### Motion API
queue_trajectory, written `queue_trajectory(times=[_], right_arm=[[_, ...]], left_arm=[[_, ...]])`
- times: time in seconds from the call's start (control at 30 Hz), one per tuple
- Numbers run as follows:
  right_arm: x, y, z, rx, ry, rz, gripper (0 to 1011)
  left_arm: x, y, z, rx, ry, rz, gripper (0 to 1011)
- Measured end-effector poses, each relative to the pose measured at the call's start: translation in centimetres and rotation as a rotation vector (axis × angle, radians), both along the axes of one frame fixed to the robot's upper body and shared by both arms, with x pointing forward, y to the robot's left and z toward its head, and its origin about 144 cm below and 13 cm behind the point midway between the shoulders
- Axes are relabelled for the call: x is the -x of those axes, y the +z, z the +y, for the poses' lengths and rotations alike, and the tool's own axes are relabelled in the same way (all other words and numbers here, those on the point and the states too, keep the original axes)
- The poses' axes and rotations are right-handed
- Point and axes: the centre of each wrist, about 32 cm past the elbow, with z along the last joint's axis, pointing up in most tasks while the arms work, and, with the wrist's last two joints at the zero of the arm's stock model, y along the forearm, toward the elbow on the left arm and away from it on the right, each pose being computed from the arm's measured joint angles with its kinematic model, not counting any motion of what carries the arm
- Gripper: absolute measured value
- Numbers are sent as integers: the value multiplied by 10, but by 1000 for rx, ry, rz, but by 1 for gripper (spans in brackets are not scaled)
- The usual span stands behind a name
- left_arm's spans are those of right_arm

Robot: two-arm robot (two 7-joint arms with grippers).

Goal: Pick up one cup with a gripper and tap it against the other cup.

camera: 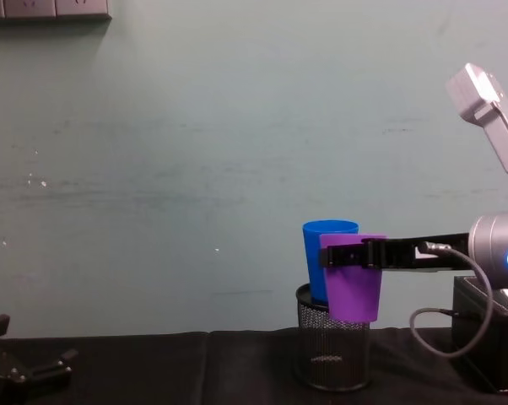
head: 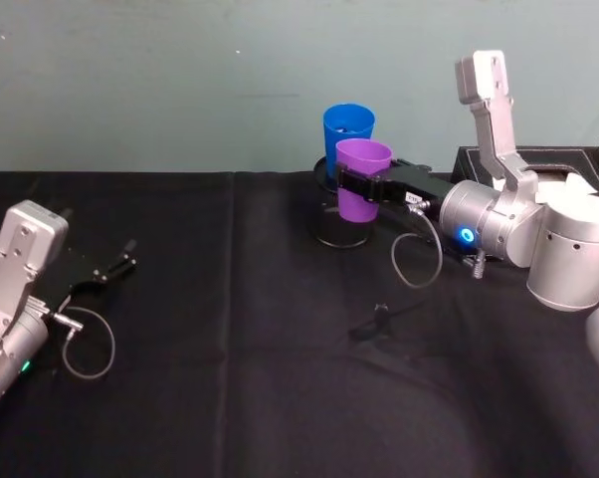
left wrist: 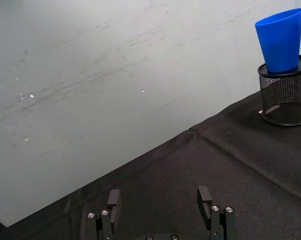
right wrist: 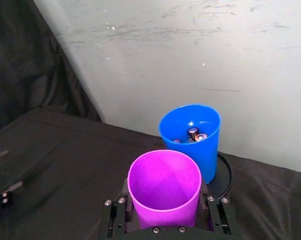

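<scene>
Purple cup (head: pixel 362 159) in right pincer's (head: pixel 351 185) grip | blue cup (head: pixel 347 127) behind, on mesh holder (camera: pixel 332 359) | left pincer (left wrist: pixel 158 196) spread

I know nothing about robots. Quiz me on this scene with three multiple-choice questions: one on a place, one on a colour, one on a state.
1. Where does the blue cup stand? A on a plate; B on the black mesh holder; C in a person's hand.
2. What colour is the cup in the right gripper? A green; B yellow; C purple.
3. The left gripper's fingers are: A open, holding nothing; B shut on a cup; C shut on a pen.
Answers: 1 B, its base sits on the holder's flat top; 2 C, its fingers clamp the purple cup; 3 A, they stand apart with nothing between.
</scene>
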Motion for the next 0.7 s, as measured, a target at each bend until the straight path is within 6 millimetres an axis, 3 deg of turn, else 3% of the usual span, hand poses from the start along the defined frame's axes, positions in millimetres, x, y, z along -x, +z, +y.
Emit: queue_trajectory(times=[0.7], right_arm=[[-10, 2, 5, 6, -25, -9, 726]], left_arm=[[0, 0, 0, 0, 0, 0, 1000]])
